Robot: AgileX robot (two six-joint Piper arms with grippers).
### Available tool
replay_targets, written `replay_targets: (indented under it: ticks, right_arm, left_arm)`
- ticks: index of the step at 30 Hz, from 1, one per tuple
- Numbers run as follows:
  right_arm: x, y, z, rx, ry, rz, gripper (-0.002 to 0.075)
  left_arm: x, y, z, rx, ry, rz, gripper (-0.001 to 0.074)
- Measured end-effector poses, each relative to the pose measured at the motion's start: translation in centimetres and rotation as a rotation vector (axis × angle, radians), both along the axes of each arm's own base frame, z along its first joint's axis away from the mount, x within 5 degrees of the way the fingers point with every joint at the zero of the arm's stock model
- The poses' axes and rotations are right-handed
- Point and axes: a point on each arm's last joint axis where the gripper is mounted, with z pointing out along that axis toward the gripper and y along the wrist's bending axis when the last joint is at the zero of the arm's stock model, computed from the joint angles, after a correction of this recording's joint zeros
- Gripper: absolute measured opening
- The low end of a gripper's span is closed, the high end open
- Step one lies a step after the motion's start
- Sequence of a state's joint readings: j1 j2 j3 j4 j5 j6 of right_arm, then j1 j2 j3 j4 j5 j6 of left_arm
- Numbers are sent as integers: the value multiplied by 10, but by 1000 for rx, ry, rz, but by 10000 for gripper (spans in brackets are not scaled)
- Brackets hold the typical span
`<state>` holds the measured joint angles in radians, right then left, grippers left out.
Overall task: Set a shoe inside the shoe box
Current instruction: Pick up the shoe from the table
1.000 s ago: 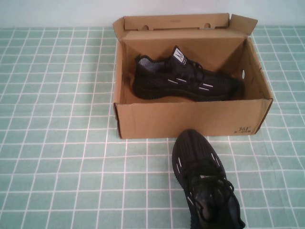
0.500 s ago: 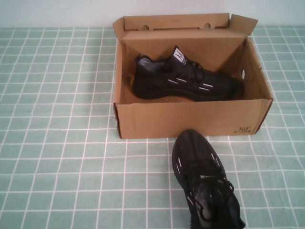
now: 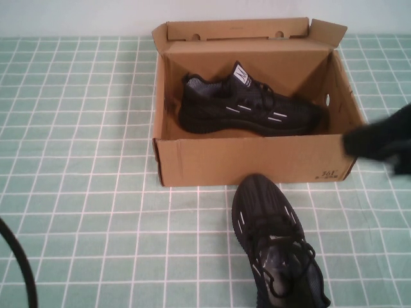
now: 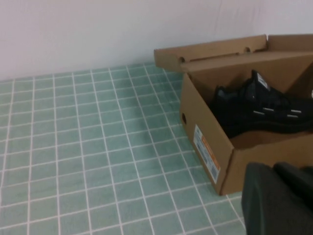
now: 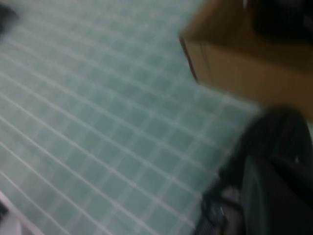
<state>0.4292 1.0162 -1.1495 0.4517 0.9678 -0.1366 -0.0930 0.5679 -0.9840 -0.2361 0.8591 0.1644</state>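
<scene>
The black knit lace-up shoe [image 3: 275, 247] lies on the green tiled tabletop [image 3: 83, 192], toe just beside the front wall of the brown corrugated cardboard shoe box [image 3: 257, 160], which holds its twin [image 3: 250, 106].

Risks:
- The right end effector [image 3: 379, 142] (blurred; finger state cannot be told) is high above the table, clear of the box's right corner, but may knock it when lowered.
- The laces may snag.

The left wrist view alone shows the box's end label [image 4: 205, 152] and the left end effector [image 4: 279, 200] (state unclear) high above the table.
</scene>
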Motion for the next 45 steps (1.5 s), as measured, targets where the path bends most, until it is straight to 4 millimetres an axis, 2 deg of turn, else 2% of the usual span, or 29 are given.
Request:
replay_targets:
  ticks: [5,7,11,14,18,24,25,27,28,29,30,31,33,34,36,37,45]
  right_arm:
    - [11,36,-39,-277,133,-18,-8]
    - [9,58,-53,-354,153,-10,-8]
    - [3,98,-73,-439,178,23,-8]
    - [0,115,-86,-477,203,40,-8]
    - [2,120,-94,-498,241,-6,-8]
    - [2,120,-95,-475,283,-79,-7]
    - [1,118,-77,-399,267,-105,18]
    - [0,118,-78,-401,279,-105,71]
    - [1,120,-96,-466,313,-101,29]
    - [1,120,-96,-461,323,-102,55]
    - [-2,121,-82,-394,332,-100,197]
    - [-1,122,-99,-461,350,-103,125]
    - [-2,124,-101,-456,377,-100,202]
    - [-2,127,-90,-403,380,-91,347]
    - [2,130,-97,-436,369,-96,359]
    - [0,130,-110,-477,413,-97,317]
    - [11,141,-140,-578,432,-118,350]
  left_arm:
    - [-2,-1,-4,13,61,-19,-4]
    - [-3,-1,-7,20,93,-26,-4]
    - [-4,-2,-9,27,116,-30,-4]
    - [-5,-2,-9,27,117,-31,-4]
    - [-5,-2,-10,32,133,-33,-4]
    - [-9,-3,-16,35,205,-57,-4]
    - [-10,-3,-17,36,220,-62,-4]
    - [-10,-4,-20,37,244,-70,-4]
    - [-10,-4,-23,39,257,-75,-4]
    - [-9,-5,-26,40,268,-84,-4]
    - [-8,-6,-29,42,277,-93,-4]
    - [-8,-7,-32,45,287,-105,-4]
    - [-8,-8,-36,49,301,-126,-4]
    - [-8,-9,-38,51,307,-135,-4]
    - [-8,-10,-39,54,311,-148,-4]
    - [-8,-10,-39,52,311,-150,-4]
    - [-8,-11,-39,55,311,-165,-4]
